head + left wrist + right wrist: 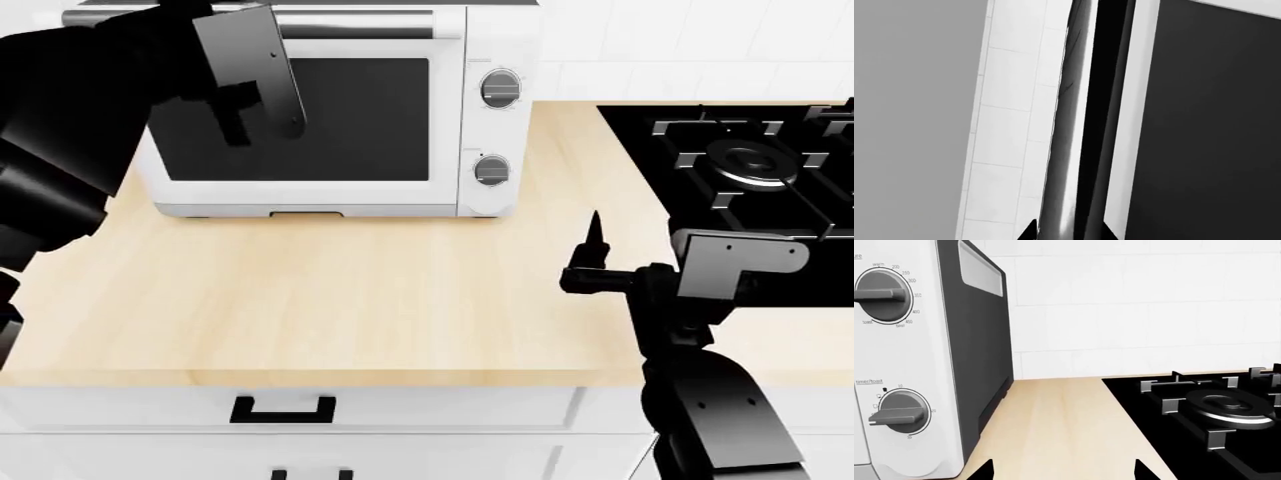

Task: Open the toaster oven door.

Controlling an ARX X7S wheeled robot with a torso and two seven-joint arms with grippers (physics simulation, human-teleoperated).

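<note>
The white toaster oven (501, 40) stands at the back left of the wooden counter, and its side also shows in the right wrist view (977, 365). The toaster oven door (360, 120), with dark glass, looks closed. Its grey bar handle (360, 22) runs along the top edge. In the left wrist view the handle (1061, 150) passes between my left gripper's (1067, 232) two fingertips, which sit against its sides. The dark door glass (1214, 125) lies beside it. My right gripper (594, 245) is open and empty above the counter, also seen in its own wrist view (1062, 471).
Two silver knobs (499, 88) (491, 170) sit on the oven's right panel. A black gas hob (747, 160) fills the counter's right side. White drawer fronts with black handles (282, 408) run below the counter edge. White wall tiles (1004, 125) are behind.
</note>
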